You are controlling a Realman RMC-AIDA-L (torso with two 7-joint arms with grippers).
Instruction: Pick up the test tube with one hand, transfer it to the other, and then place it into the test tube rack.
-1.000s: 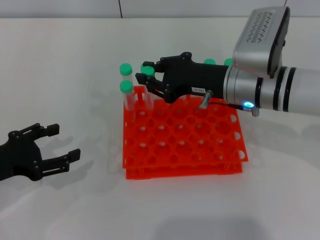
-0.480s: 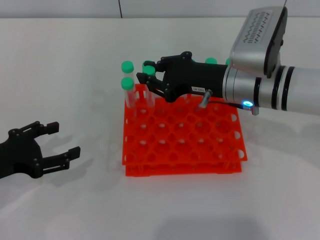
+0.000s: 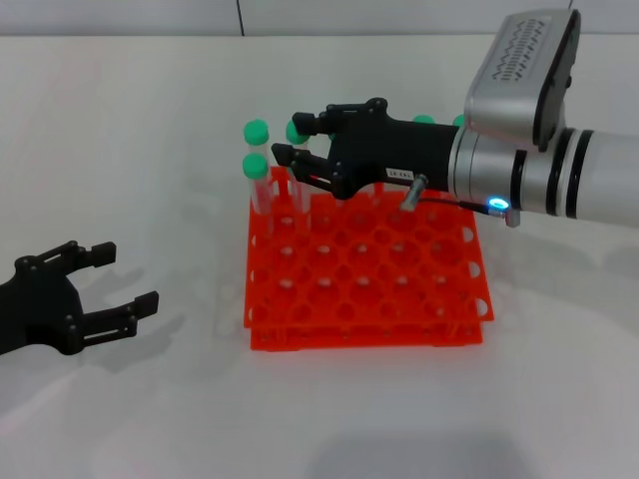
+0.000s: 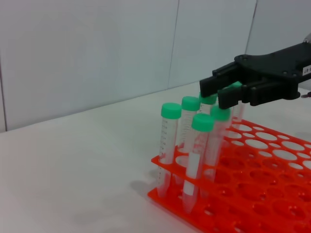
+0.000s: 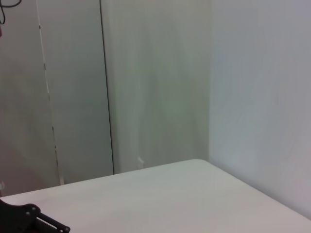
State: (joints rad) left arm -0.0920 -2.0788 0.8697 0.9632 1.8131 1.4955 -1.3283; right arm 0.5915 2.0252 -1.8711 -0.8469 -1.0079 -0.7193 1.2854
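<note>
Orange-red test tube rack holds clear tubes with green caps; both grippers black.

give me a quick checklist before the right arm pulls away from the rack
1. Right gripper open: not fully yet, fingers opening above the green caps.
2. Test tube seated in the test tube rack: ok, upright in a hole.
3. Fingers free of the tube: ok, the cap sits below them.
4. Neighbouring tubes upright: ok.
5. Left gripper out of the way: ok, open, low over the table, apart from the rack.
</note>
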